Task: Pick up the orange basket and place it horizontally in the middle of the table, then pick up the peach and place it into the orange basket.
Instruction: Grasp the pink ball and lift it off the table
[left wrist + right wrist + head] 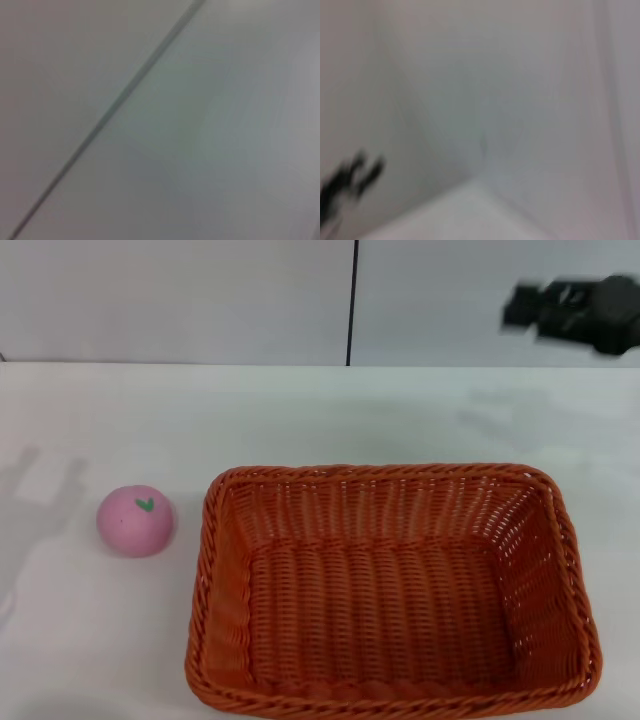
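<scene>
The orange basket (392, 590) stands upright on the white table (330, 410), long side across, and is empty. It reaches the near edge of the head view. The pink peach (135, 521) rests on the table just left of the basket, apart from it, with its green leaf mark on top. My right gripper (525, 308) hangs blurred at the far right, high above the table and well behind the basket. My left gripper shows blurred at the lower left of the right wrist view.
A grey wall with a dark vertical seam (352, 300) rises behind the table. A faint shadow (40, 485) lies on the table left of the peach. In the right wrist view a dark blurred shape (347, 182) shows low down.
</scene>
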`<action>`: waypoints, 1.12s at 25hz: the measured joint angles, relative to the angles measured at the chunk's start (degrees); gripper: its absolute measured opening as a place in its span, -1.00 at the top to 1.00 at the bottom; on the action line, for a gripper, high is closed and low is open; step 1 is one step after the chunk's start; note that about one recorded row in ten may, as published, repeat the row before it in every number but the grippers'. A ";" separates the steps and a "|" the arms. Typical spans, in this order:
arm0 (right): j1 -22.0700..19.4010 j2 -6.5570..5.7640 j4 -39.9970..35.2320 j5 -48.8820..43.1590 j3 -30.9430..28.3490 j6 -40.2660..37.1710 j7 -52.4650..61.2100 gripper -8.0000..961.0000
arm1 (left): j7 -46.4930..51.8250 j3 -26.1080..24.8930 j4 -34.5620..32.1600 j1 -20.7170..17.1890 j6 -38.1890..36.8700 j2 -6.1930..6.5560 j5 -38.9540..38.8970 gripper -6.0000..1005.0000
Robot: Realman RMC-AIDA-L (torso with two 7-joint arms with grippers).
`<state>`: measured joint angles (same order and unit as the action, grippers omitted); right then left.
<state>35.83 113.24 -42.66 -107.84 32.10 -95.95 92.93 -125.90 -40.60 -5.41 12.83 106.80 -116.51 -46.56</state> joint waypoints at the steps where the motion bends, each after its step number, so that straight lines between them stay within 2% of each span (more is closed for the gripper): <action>1: -2.62 0.84 0.13 4.08 -0.58 0.67 -1.50 0.05 | 0.00 0.00 0.00 0.00 0.00 0.00 0.00 -0.38; 2: -4.84 1.67 0.29 7.39 -0.91 1.24 -2.91 0.05 | -0.08 0.82 -0.71 0.19 0.00 0.09 -0.01 -0.38; 3: -7.04 2.43 0.49 11.03 -1.13 1.80 -4.50 0.05 | -0.45 5.34 -4.17 1.31 -0.23 0.35 0.01 -0.38; 6: -12.43 4.32 2.30 19.27 -2.19 2.11 -9.99 0.05 | -0.71 11.58 -8.63 2.63 -0.74 0.14 0.02 -0.37; 8: -16.59 5.29 7.74 28.37 -3.83 0.55 -17.02 0.05 | -1.20 15.67 -10.80 3.29 -1.24 -0.11 0.02 -0.37; 10: -17.72 5.39 10.31 31.70 -4.21 -0.09 -19.23 0.05 | -1.49 17.02 -11.29 3.49 -1.76 -0.15 0.02 -0.37; 13: -20.79 5.37 18.56 42.57 -5.93 -2.36 -26.67 0.05 | -2.82 20.56 -12.37 3.93 -4.06 -0.42 -0.08 -0.37; 14: -21.24 5.37 19.76 44.33 -6.46 -2.90 -27.53 0.05 | -3.90 22.82 -12.98 4.40 -6.99 -0.83 -0.19 -0.37; 20: -22.04 5.43 22.24 46.52 -9.45 -5.53 -28.35 0.05 | -6.17 25.87 -12.58 5.27 -13.66 -1.35 -0.15 -0.36; 28: -22.21 5.36 23.07 46.67 -9.76 -6.71 -28.42 0.05 | -8.42 28.00 -11.50 5.89 -20.62 -1.52 -0.06 -0.35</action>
<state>13.62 118.60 -19.60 -61.17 22.34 -102.66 64.51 -134.32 -12.60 -16.91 18.72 86.18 -118.03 -46.62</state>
